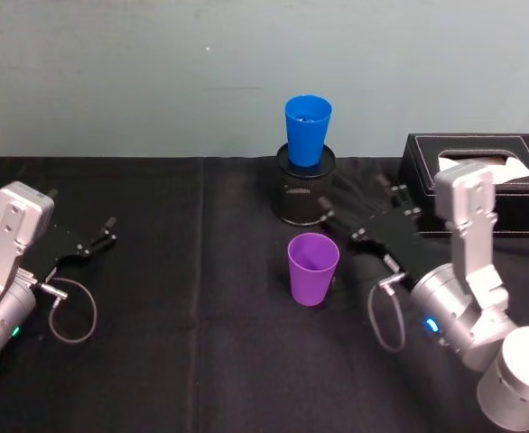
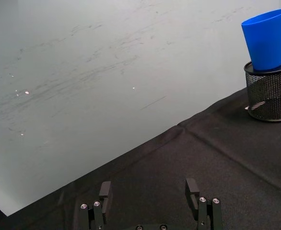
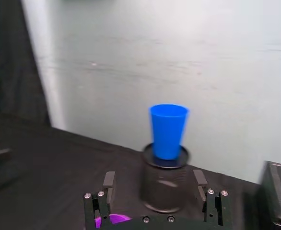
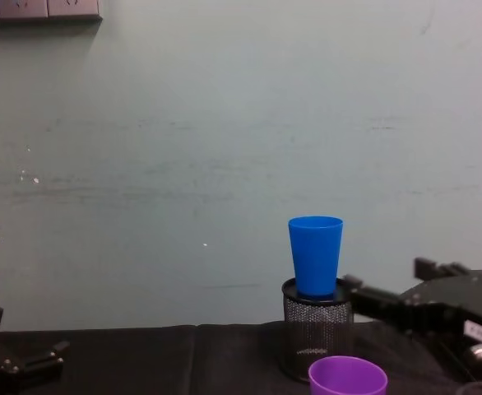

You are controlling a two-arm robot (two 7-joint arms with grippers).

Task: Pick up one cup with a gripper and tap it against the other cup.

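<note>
The purple cup [image 1: 312, 268] stands upright on the black tablecloth, its rim also low in the chest view [image 4: 348, 378] and the right wrist view [image 3: 111, 219]. Behind it the blue cup [image 1: 306, 129] stands upright on top of a black mesh pen holder [image 1: 304, 194]; both show side-on in the chest view [image 4: 315, 255] and the right wrist view [image 3: 168, 130]. My right gripper [image 1: 352, 200] is open just right of the purple cup, apart from it, with nothing between its fingers [image 3: 199, 179]. My left gripper [image 1: 84, 225] rests open at the far left, holding nothing [image 2: 148, 189].
A black tissue box [image 1: 481, 176] sits at the back right, close behind the right arm. A plain wall runs along the table's far edge. Bare black cloth lies between the left gripper and the cups.
</note>
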